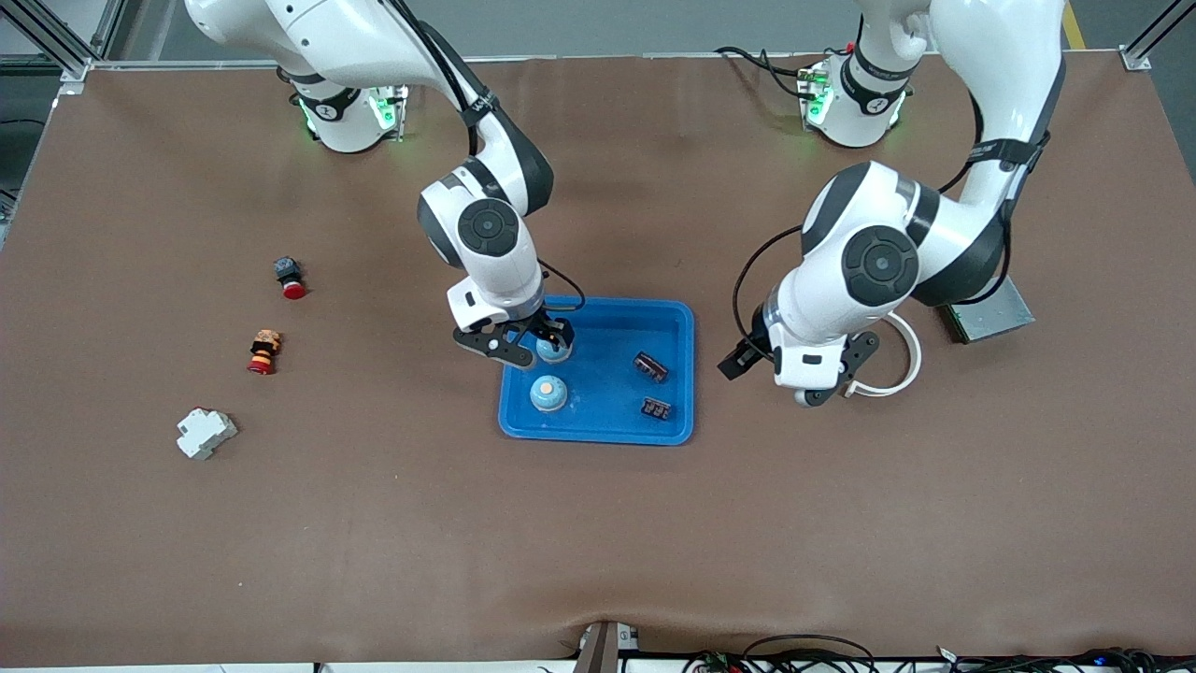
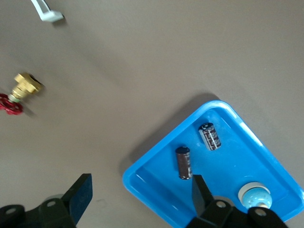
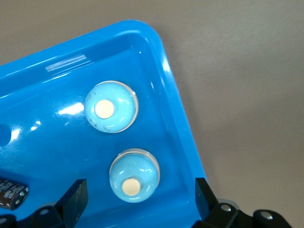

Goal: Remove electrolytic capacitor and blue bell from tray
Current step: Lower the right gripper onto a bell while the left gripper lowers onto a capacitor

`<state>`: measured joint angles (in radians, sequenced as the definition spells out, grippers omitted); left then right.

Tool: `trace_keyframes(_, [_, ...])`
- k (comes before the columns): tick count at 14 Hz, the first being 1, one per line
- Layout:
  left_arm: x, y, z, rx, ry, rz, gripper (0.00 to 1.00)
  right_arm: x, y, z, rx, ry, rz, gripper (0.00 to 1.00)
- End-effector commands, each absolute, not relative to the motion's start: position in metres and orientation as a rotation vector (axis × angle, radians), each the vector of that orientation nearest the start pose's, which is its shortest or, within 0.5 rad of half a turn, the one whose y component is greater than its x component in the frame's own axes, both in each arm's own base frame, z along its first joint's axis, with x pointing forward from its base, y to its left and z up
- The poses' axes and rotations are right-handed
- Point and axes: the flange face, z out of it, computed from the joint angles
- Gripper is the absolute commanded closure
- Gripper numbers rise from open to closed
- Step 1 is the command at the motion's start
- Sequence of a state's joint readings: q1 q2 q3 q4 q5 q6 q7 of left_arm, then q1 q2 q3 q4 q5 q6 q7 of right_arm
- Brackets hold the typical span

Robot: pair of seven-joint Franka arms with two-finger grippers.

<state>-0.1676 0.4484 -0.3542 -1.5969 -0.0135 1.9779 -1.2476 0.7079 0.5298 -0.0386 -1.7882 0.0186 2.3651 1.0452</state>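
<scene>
Right now the shallow blue plastic tray (image 1: 675, 318) at mid-table holds all four task pieces: two round light-blue bells and two dark cylindrical capacitors. One bell (image 1: 548, 393) sits in the tray's corner nearest the front camera at the right arm's end, and the second bell (image 1: 553, 350) lies just beside it, farther from that camera. The two capacitors lie on their sides along the tray's edge toward the left arm, one (image 1: 656, 408) nearer the camera than the other (image 1: 650, 366), apart from each other.

The right gripper (image 1: 553, 344) hangs low over the second bell, its fingers (image 3: 76, 202) spread wide to either side and clamping nothing. The left gripper (image 1: 827, 381) hovers over bare brown table beside the tray, toward the left arm's end; its fingers (image 2: 81, 195) are parted and empty.
</scene>
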Motion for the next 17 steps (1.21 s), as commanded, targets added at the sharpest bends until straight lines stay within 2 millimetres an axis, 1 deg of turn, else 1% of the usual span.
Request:
trace_keyframes(1, [0.594,-0.332,0.360,-2.933,-1.292,0.233,0.10,0.517,0.425,0.238,-3.046,0.611,-0.092,0.00])
trace_keyframes(3, [0.586,-0.351,0.342,-2.883,-1.361,0.235,0.14,0.518,0.428,0.231,-3.044,0.607,-0.096,0.00])
trace_keyframes(4, [0.585,-0.356,0.337,-2.856,-1.410,0.210,0.16,0.518,0.428,0.229,-3.046,0.607,-0.095,0.00])
trace_keyframes(5, [0.580,-0.365,0.325,-2.837,-1.457,0.212,0.18,0.517,0.429,0.223,-3.053,0.606,-0.088,0.00])
trace_keyframes(6, [0.576,-0.370,0.313,-2.828,-1.493,0.209,0.19,0.517,0.429,0.220,-3.056,0.607,-0.087,0.00])
trace_keyframes(9, [0.562,-0.380,0.280,-2.816,-1.600,0.194,0.27,0.519,0.437,0.208,-3.054,0.627,-0.085,0.00])
trace_keyframes(10, [0.555,-0.386,0.267,-2.816,-1.619,0.198,0.29,0.518,0.439,0.204,-3.060,0.622,-0.083,0.00])
trace_keyframes(13, [0.544,-0.409,0.239,-2.798,-1.724,0.193,0.30,0.518,0.440,0.202,-3.065,0.610,-0.093,0.00])
trace_keyframes(14, [0.539,-0.415,0.230,-2.791,-1.727,0.182,0.30,0.517,0.440,0.199,-3.075,0.601,-0.096,0.00])
trace_keyframes(17, [0.535,-0.417,0.210,-2.741,-1.749,0.144,0.32,0.517,0.440,0.196,-3.076,0.597,-0.100,0.00])
